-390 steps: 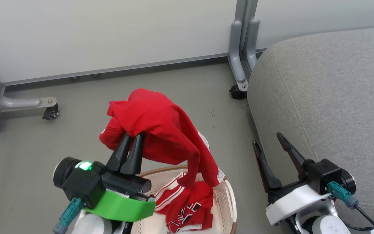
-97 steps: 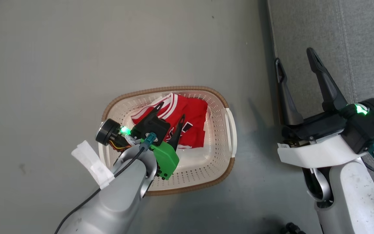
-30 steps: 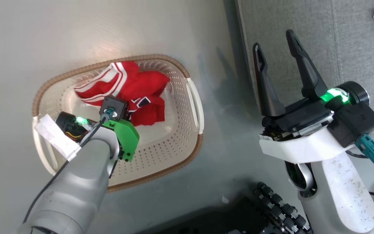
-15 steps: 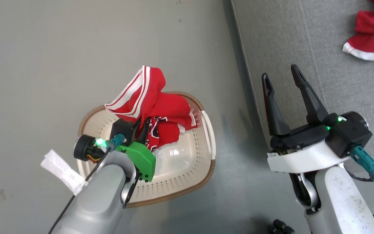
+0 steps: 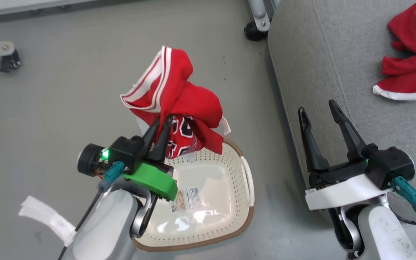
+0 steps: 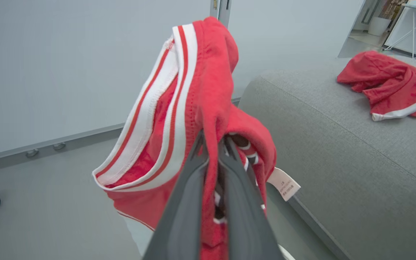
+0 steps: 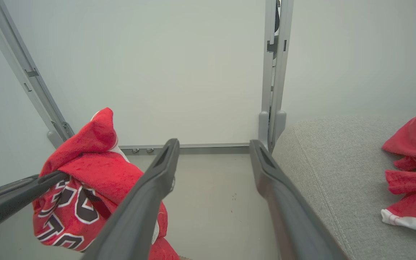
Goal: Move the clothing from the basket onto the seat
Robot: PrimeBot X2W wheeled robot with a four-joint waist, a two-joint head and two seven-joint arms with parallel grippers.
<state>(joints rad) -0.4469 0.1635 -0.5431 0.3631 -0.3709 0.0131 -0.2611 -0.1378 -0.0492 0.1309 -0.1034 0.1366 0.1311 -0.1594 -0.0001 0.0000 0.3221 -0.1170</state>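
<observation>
The left end effector [image 5: 161, 124] pinches the jersey [image 5: 179, 94] up above the basket [image 5: 247, 216]; the right end effector [image 5: 317, 108] hangs spread at the seat [image 5: 312, 54] edge, the top [image 5: 410, 68] lying on it

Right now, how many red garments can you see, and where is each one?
2. The striped jersey hangs pinched in the left gripper's fingers above the basket; the plain red top lies on the grey seat. The basket's visible bottom is bare; none seems hidden.

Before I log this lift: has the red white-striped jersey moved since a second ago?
Yes. The jersey rose out of the cream perforated basket and hangs above its rim in the left gripper.
</observation>
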